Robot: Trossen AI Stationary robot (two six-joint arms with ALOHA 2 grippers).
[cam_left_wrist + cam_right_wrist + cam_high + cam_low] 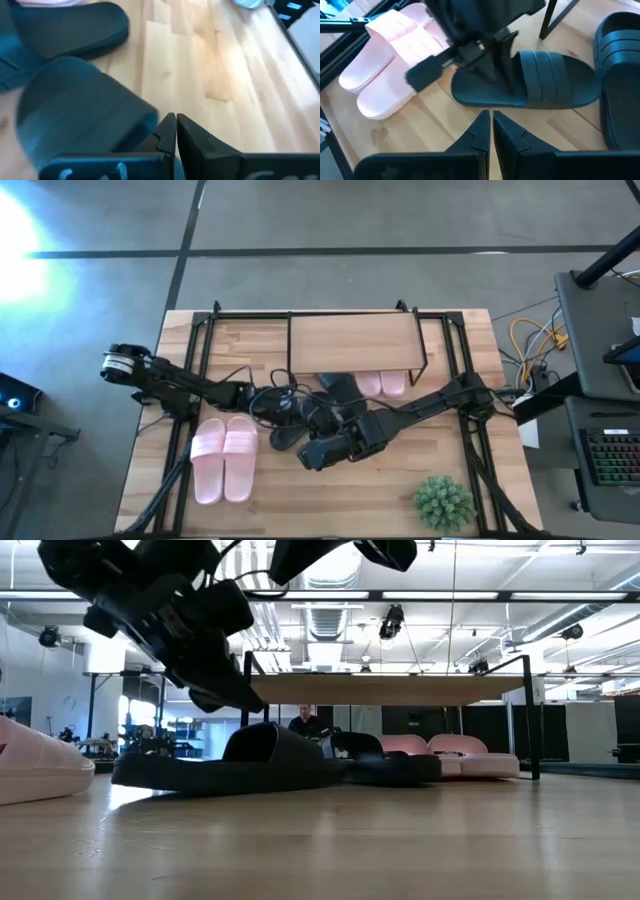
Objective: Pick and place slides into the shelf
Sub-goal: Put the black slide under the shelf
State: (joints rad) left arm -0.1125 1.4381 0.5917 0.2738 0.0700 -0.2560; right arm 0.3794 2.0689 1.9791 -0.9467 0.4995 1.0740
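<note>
- Wooden table under everything, broad bare board along the near edge, between the pink pair and the plant.
- Shelf at the far middle of the table — light top board on thin black legs, open room beneath at the front.
- Under the shelf's right half, one pink pair, side by side, heels poking out from the front edge; same pair seen low down.
- Second pink pair on the left near part, well clear of the shelf, the two slides touching along their sides.
- One black slide flat on the boards in front of the shelf, strap up; the other black slide just beside it, nearer the shelf leg.
- Left gripper down at the first black slide's strap end, fingers closed together with nothing between them in its own wrist view; touching the slide or only just above it, not clear.
- Right gripper hanging well above that slide, fingers pressed together, gripping nothing.
- Spiky green plant at the near right corner, well apart from the slides.
</note>
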